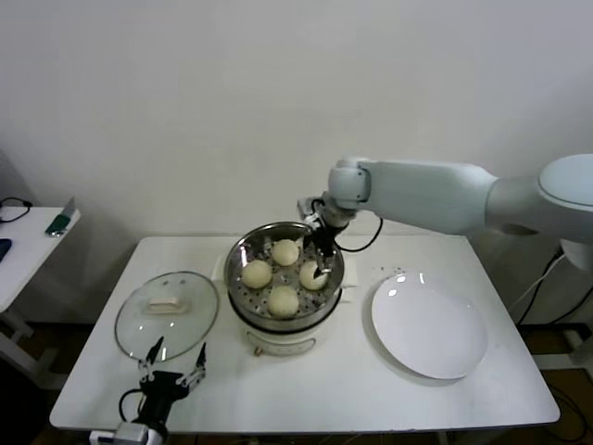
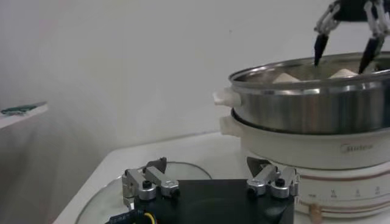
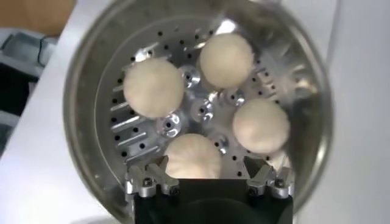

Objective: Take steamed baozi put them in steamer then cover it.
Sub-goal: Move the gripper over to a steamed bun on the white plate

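The right tool [image 1: 321,258] is positioned over the steamer [image 1: 243,264], at the side of the pot nearest the plate. Its fingers [image 2: 319,47] are spread apart and hold nothing. The fingertips point down inside the steamer rim, on either side of one steamed baozi [image 1: 312,274]. The right wrist view shows this bun [image 3: 192,156] directly between the open fingers; contact between fingers and bun cannot be determined.

All four steamed baozi lie on the perforated tray [image 3: 127,123] inside the steamer. They form a loose ring: one toward the wall [image 1: 284,251], one toward the lid [image 1: 257,273], one toward the front table edge [image 1: 283,300], and the one at the right tool. The buns sit near one another around the tray centre.

The steamer stands on its cream-white base [image 1: 278,339] at the middle of the table [image 1: 371,389]. The steamer is uncovered.

The glass lid [image 1: 167,313] lies flat on the table, just beside the steamer on the robot's left, handle up. The white plate [image 1: 429,328] lies on the table on the opposite side of the steamer and carries nothing.

The left tool [image 1: 172,362] hovers low at the front edge of the lid, near the front table edge. Its fingers are spread apart and hold nothing.
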{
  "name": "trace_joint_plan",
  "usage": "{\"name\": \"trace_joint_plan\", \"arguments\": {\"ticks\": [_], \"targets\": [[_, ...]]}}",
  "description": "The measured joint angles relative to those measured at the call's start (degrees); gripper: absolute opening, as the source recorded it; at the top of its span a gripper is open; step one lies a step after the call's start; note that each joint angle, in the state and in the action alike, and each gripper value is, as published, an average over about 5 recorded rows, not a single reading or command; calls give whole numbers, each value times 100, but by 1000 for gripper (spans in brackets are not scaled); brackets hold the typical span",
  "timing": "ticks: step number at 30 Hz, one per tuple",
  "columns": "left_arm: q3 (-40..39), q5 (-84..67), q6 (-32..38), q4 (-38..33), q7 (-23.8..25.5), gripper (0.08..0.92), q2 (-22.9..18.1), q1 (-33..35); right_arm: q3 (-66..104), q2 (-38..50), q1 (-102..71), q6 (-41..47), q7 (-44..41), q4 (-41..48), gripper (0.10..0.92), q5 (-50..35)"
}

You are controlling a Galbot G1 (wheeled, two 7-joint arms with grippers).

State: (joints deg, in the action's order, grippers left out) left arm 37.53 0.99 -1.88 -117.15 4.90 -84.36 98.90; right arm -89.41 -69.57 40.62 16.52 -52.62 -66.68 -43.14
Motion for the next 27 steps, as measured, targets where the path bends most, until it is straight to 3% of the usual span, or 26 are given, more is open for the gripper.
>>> {"name": "trace_joint_plan", "arguments": {"ticks": [5, 12, 20, 27], "targets": [[25, -102, -101, -49, -83, 823, 35, -15, 562, 538, -90, 34, 455, -148, 823, -374], [26, -271, -279, -106, -178, 823, 117, -99, 2405, 1653, -1225, 57, 1926, -632, 823, -482], [78, -320, -296, -155, -127, 823, 289, -230, 5152, 2888, -3687, -184, 3443, -1529, 823, -211], [103, -386, -131, -115, -150, 823, 419, -367, 7819, 3164, -6349, -782, 4031, -2172, 823, 293]]}}
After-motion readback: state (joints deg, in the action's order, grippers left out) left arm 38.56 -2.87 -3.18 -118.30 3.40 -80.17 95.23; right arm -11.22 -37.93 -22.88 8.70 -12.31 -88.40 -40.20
